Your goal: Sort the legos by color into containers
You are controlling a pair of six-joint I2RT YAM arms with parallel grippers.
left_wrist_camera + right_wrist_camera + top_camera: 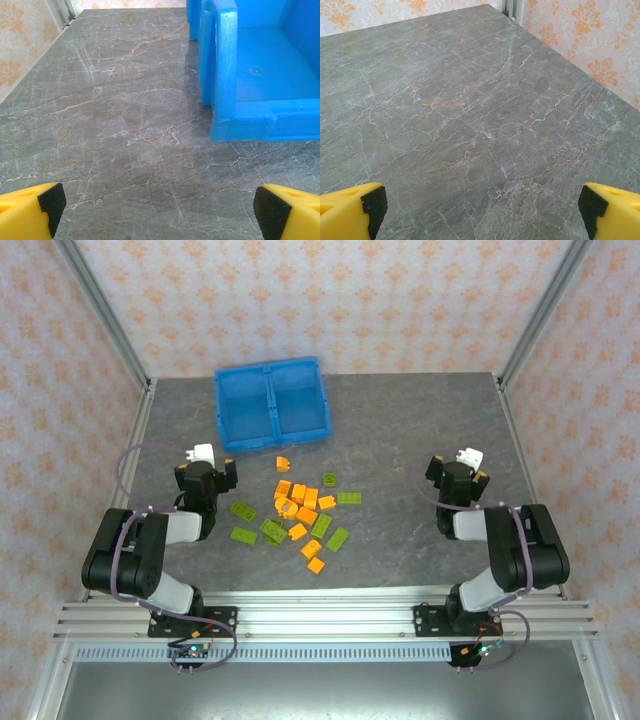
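Several orange legos (297, 502) and green legos (337, 538) lie scattered in the middle of the grey table, one orange brick (283, 462) apart near the bin. The blue bin (272, 401) with two compartments stands at the back left, both bare inside; its near corner (235, 120) fills the right of the left wrist view. My left gripper (212, 468) rests left of the pile, open, its yellow fingers (30, 212) wide apart over bare table. My right gripper (462, 472) rests right of the pile, open, fingers (612, 210) spread with nothing between.
Metal frame posts (100, 310) and patterned walls (330, 290) ring the table. The right wrist view looks over bare marble-patterned tabletop (470, 115) toward the far right corner post (512, 10). An aluminium rail (320, 618) runs along the near edge.
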